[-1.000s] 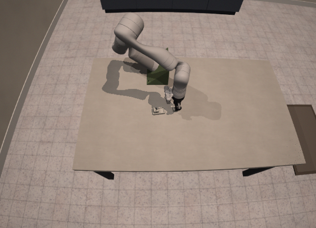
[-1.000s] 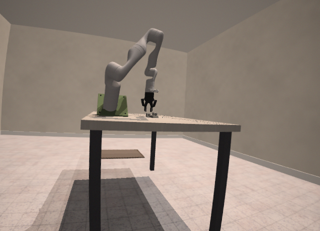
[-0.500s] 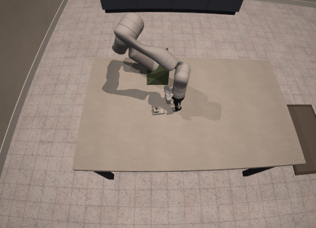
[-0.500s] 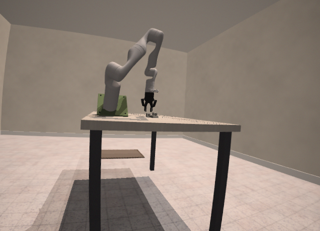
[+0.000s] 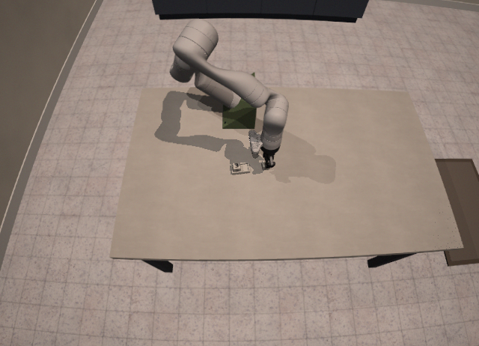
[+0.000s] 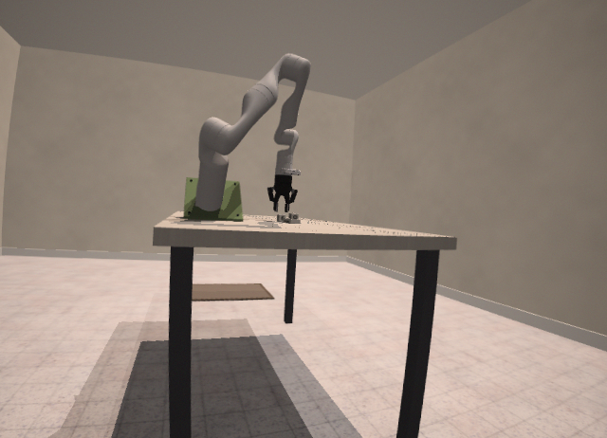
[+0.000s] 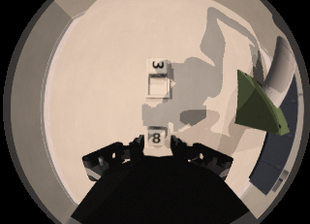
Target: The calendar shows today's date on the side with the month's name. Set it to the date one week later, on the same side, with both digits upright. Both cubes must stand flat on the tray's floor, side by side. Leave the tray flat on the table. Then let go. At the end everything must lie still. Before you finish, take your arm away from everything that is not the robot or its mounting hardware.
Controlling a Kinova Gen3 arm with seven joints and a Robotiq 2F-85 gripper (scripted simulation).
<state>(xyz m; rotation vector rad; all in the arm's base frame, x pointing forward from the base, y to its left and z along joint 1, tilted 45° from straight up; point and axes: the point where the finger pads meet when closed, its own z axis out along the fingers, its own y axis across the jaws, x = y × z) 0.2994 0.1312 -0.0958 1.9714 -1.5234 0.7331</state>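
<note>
The small pale tray [image 5: 240, 172] [image 6: 294, 222] [image 7: 158, 97] lies flat on the table. A white cube [image 5: 236, 166] [image 6: 294, 216] [image 7: 157, 66] stands in one end of it, with a 3 on top that looks upright in the wrist view. The other half of the tray is empty. A second white cube [image 6: 280, 218] [image 7: 156, 137] lies on the table beside the tray, apart from it, with an 8 on top. My gripper [image 5: 268, 165] [image 6: 281, 209] [image 7: 157, 141] is open partway, pointing down just above this second cube. The cubes' front digits and the month's name cannot be read.
The arm's green base bracket [image 5: 239, 120] [image 6: 229, 198] [image 7: 259, 105] stands at the table's back edge. The arm's shadow falls across the table [image 5: 193, 219] [image 6: 303, 237] [image 7: 97, 88] near the tray and the loose cube.
</note>
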